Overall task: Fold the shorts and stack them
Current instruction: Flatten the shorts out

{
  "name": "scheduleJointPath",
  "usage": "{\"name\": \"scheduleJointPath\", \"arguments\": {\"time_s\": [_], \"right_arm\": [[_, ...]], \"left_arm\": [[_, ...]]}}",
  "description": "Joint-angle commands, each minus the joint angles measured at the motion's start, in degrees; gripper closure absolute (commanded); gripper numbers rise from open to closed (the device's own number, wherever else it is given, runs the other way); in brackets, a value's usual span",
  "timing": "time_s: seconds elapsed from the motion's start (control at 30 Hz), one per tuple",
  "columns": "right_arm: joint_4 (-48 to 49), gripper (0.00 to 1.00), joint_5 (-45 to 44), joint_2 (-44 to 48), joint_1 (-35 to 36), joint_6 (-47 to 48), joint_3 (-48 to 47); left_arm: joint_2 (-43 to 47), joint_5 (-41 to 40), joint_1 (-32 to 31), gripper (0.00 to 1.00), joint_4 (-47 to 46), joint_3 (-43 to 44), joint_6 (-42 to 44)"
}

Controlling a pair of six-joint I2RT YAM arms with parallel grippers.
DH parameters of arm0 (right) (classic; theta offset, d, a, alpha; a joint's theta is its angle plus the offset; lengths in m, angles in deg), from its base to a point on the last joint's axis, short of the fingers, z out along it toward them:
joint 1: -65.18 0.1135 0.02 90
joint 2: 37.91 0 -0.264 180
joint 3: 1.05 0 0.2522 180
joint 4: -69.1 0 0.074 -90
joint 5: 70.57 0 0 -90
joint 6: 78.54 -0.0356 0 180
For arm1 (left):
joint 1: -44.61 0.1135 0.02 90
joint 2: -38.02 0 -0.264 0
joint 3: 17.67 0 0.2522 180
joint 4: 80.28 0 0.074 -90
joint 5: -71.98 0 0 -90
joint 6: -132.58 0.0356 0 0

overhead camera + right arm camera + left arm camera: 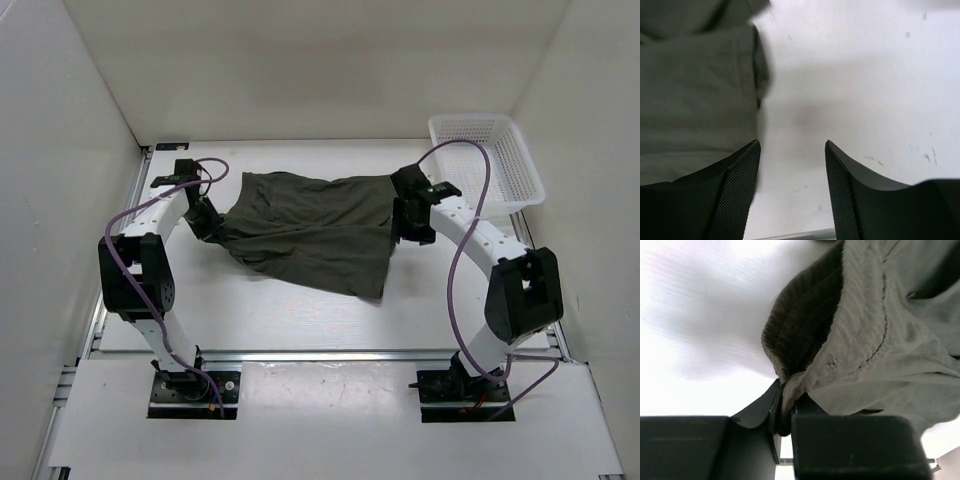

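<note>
The dark green shorts (310, 235) lie spread out on the white table (300, 320), near the middle and a bit toward 12 o'clock. They are soft and a little wrinkly. One part of the cloth reaches down toward 5 o'clock and ends in a straight edge. The left gripper (207, 222) is at the 9 o'clock side of the shorts. Its fingers (760, 412) are pressed together on the cloth. The left wrist view shows them pinching a bunched bit of the ribbed edge, and that edge curls up and over, just above the pinch. The rest of the cloth hangs off toward 3 o'clock in that view. The right gripper (408, 222) is at the 3 o'clock side of the shorts, right by their edge. Its fingers (840, 170) are apart. The right wrist view shows only bare white table between them. The edge of the shorts is just beside the finger at 9 o'clock in that view, and I cannot tell if that finger touches the cloth. A white plastic basket (520, 165) with small holes in its walls sits in the far corner of the table at about 2 o'clock, well apart from the shorts. A purple cable loops along each arm.
</note>
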Motion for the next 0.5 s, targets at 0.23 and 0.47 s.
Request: {"name": "scheduleJointPath", "arguments": {"time_s": [0.23,0.47], "right_arm": [[8.16,0.49,24.03,17.57,1.08,-16.08,24.24],[16.89,0.51,27.67,11.87,1.61,-17.51,25.53]], "left_arm": [[-1.05,-0.96,0.34,0.73,1.34,2.75,1.85],[-1.05,-0.96,0.34,0.78,1.34,2.23,1.85]]}}
